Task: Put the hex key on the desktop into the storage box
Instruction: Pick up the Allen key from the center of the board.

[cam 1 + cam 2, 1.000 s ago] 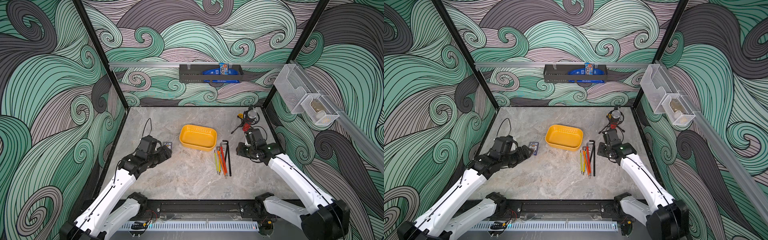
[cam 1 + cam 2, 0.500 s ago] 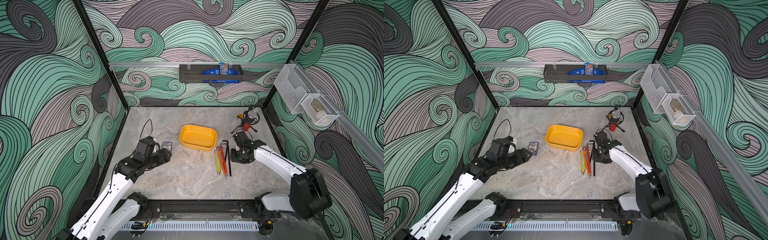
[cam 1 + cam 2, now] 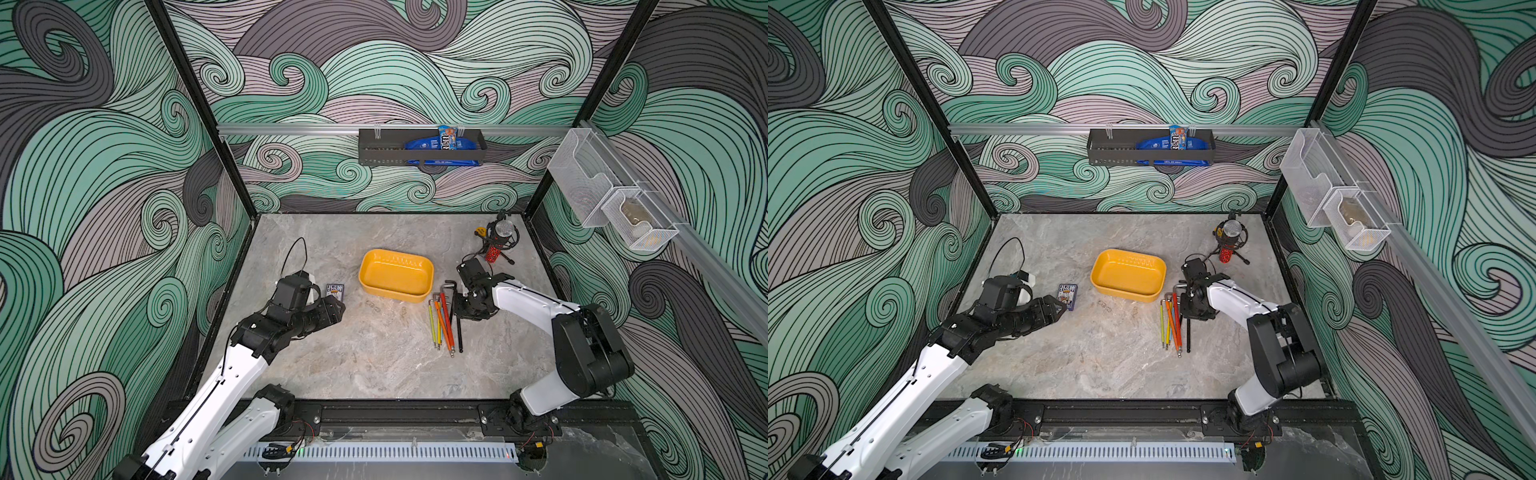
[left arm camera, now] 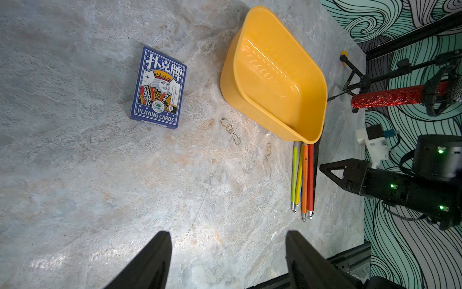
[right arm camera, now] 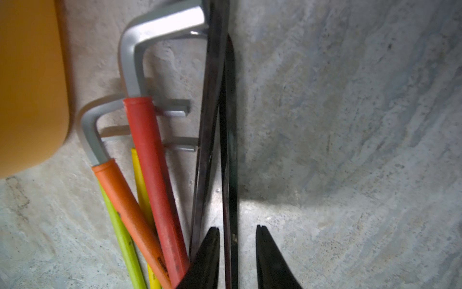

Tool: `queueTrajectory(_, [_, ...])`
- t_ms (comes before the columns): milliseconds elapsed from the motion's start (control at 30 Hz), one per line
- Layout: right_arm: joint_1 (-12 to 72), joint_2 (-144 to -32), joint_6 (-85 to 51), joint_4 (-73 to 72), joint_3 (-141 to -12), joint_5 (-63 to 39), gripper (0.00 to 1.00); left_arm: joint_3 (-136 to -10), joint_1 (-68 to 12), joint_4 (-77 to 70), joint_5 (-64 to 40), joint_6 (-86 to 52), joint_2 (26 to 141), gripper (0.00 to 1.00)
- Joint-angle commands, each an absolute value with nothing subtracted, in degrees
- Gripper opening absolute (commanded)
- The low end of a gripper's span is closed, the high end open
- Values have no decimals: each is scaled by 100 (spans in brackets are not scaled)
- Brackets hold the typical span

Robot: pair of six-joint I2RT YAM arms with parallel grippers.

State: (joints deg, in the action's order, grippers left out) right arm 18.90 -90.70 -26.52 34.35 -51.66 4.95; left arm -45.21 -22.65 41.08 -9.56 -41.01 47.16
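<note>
Since a second ago, our right gripper (image 5: pixel 237 231) has swung in over the keys. Its fingers stand apart astride the black hex key (image 5: pixel 231 150), not pinching it. Our left gripper (image 4: pixel 227 235), fingers apart, has barely shifted. The key is long, slim and glossy, flat on the desktop (image 3: pixel 374 365) beside the colour-sleeved keys (image 3: pixel 442 320), just before the yellow storage box (image 3: pixel 390 296).

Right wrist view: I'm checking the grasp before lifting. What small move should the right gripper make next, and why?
Probably close the right gripper fully: its fingertips straddle the black hex key lying on the desktop, with a gap visible beside it, so it isn't gripped yet.
</note>
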Motion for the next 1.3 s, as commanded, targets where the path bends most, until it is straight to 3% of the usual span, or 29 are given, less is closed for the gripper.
queueTrajectory(0, [1858, -9252, -2569, 3341, -5324, 526, 29, -4588, -2293, 4015, -1031, -3981, 4734, 75])
queueTrajectory(533, [1754, -9839, -2541, 3305, -5362, 734, 20, -4593, -2293, 3964, -1018, -4043, 4712, 75])
queueTrajectory(800, [1753, -9864, -2476, 3322, -5344, 888, 10, -4589, -2292, 3988, -1002, -4026, 4706, 74])
queueTrajectory(933, [1739, -9708, -2461, 3396, -5326, 1097, 0, -4588, -2289, 3993, -998, -4025, 4696, 74])
queueTrajectory(1267, [1588, -9288, -2843, 3935, -5635, 1851, 0, -4540, -2292, 3969, -986, -4047, 4655, 74])
